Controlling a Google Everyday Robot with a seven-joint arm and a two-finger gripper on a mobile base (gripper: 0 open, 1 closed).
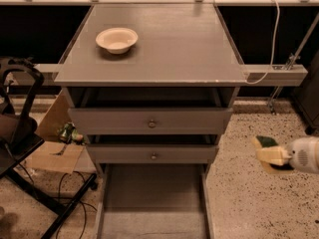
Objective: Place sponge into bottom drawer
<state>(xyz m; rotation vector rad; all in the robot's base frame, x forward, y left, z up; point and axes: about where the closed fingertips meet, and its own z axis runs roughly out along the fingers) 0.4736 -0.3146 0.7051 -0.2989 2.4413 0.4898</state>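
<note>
Bowl [116, 39] sitting on tabletop [199, 44] at 11; bottom drawer [152, 203] lying open at 6. Pincer [282, 158] at 3 clamping sponge [265, 152], long axis running 10-to-4, green up.

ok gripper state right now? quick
The gripper: shut on the sponge, holding it in the air at the right edge of view, not yet over the open bottom drawer.
</note>
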